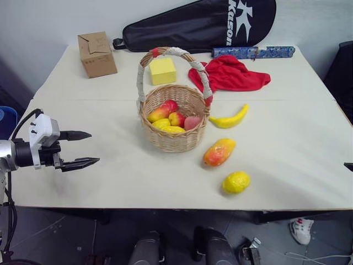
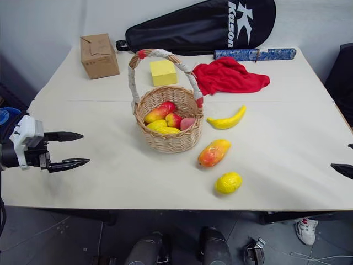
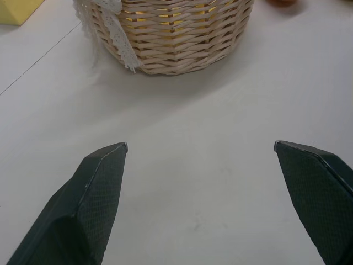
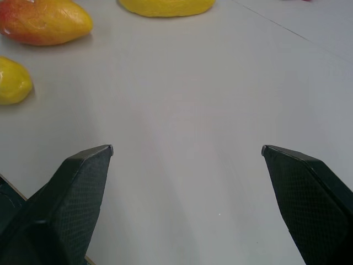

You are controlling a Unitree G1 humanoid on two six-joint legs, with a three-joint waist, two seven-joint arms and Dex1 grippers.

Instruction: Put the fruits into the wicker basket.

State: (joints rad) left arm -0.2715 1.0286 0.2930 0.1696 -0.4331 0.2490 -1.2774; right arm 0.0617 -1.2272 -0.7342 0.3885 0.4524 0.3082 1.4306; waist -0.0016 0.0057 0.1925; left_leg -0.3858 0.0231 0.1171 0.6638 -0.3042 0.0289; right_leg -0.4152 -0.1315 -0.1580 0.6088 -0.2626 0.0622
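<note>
Yellow banana (image 1: 229,117), mango (image 1: 219,152) and lemon (image 1: 236,182) lie beside wicker basket (image 1: 173,139).

bare table (image 1: 110,182) before basket (image 1: 174,138), handle (image 1: 171,55) overhead

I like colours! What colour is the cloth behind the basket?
The cloth is red. It shows best in the left eye view.

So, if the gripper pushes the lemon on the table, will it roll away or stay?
The lemon looks rounded and lies free on the smooth table, so a push would probably roll it. It sits near the front edge and might drop off. Its bumpy skin may give the fingers some grip.
</note>
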